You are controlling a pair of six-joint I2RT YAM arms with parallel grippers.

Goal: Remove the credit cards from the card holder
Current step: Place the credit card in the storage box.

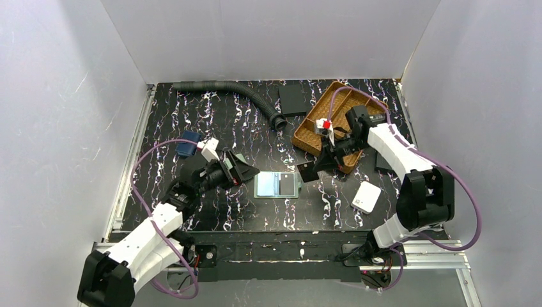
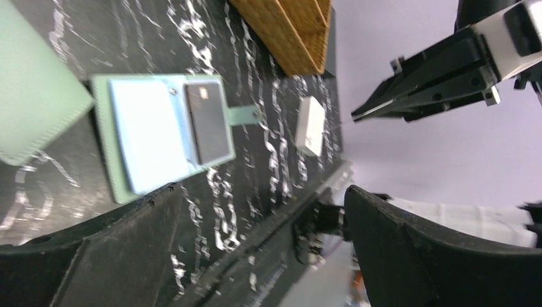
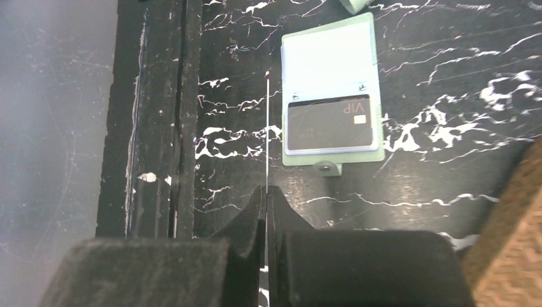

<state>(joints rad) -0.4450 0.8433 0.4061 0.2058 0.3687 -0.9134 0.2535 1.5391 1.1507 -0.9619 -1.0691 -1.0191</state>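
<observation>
The sage-green card holder (image 1: 268,185) lies open mid-table, pale inside, with a black credit card (image 1: 287,184) in its right half. It shows too in the left wrist view, card holder (image 2: 153,131) and black card (image 2: 208,121), and in the right wrist view, card holder (image 3: 331,57) and card (image 3: 329,123). My right gripper (image 1: 317,165) hangs just right of the holder, shut on a second thin dark credit card (image 1: 307,171), which the right wrist view shows edge-on (image 3: 266,128) between the pinched fingers of the gripper (image 3: 266,190). My left gripper (image 1: 246,171) (image 2: 262,192) stands wide open left of the holder, holding nothing.
A second green wallet (image 1: 240,159) (image 2: 32,109) lies closed by the left gripper. A wicker tray (image 1: 313,137) sits at the back right, a white square box (image 1: 366,197) (image 2: 310,125) at the front right. Also on the table are a navy pouch (image 1: 186,144), a corrugated hose (image 1: 236,93) and a black slab (image 1: 293,100).
</observation>
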